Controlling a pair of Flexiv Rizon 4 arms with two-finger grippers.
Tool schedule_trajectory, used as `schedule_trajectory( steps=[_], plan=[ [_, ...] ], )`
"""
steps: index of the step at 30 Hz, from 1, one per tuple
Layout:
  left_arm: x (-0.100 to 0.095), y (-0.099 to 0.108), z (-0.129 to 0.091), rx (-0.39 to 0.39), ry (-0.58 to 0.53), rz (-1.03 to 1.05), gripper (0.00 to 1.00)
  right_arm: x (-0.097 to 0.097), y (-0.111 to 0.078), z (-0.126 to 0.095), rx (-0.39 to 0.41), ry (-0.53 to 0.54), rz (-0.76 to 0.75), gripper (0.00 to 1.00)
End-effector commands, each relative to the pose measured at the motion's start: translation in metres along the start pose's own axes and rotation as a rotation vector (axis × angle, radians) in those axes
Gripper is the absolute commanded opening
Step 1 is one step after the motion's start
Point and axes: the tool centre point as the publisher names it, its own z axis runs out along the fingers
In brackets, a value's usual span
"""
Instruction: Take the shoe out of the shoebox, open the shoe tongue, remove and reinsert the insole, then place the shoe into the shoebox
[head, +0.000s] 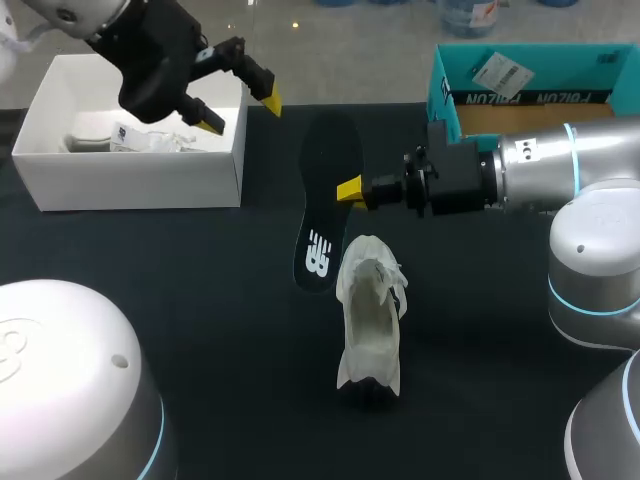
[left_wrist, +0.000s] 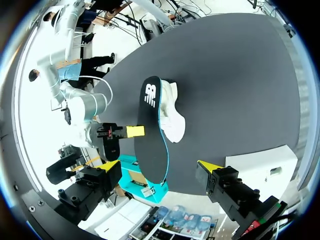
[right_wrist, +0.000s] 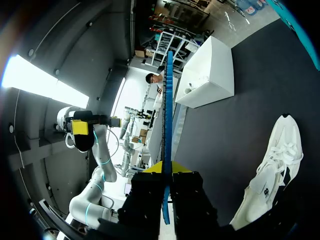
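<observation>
A black insole (head: 328, 170) is gripped at its long edge by the right gripper (head: 350, 190), whose yellow-tipped fingers are pressed onto it from both sides. In the right wrist view it is seen edge-on, running straight out from between the fingers. The white shoe (head: 372, 315) is left lying near the middle of the dark desk (head: 200, 330), just beside the insole's printed end, with its opening seen from above. The left gripper (head: 241, 111) is held over the right wall of the white shoebox (head: 130, 180) at the desk's far left corner, fingers spread wide with nothing between them. A teal box (head: 445, 85) is set at the far right edge.
</observation>
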Motion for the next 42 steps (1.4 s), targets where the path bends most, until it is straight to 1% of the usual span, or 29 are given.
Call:
schedule_trajectory(
  steps=[1, 5, 11, 42],
  plan=[
    [-0.02, 0.001, 0.01, 0.009, 0.045, 0.0, 1.0, 0.0, -0.001, 0.002, -0.002, -0.003, 0.0, 0.0],
    [-0.038, -0.003, 0.021, 0.018, 0.053, 0.006, 1.0, 0.0, -0.001, 0.002, -0.002, -0.003, 0.0, 0.0],
    [-0.057, -0.007, 0.025, 0.019, 0.061, 0.006, 1.0, 0.0, -0.001, 0.002, -0.002, -0.003, 0.0, 0.0],
    [-0.057, -0.007, 0.025, 0.019, 0.061, 0.006, 1.0, 0.0, -0.001, 0.002, -0.002, -0.003, 0.0, 0.0]
  ],
)
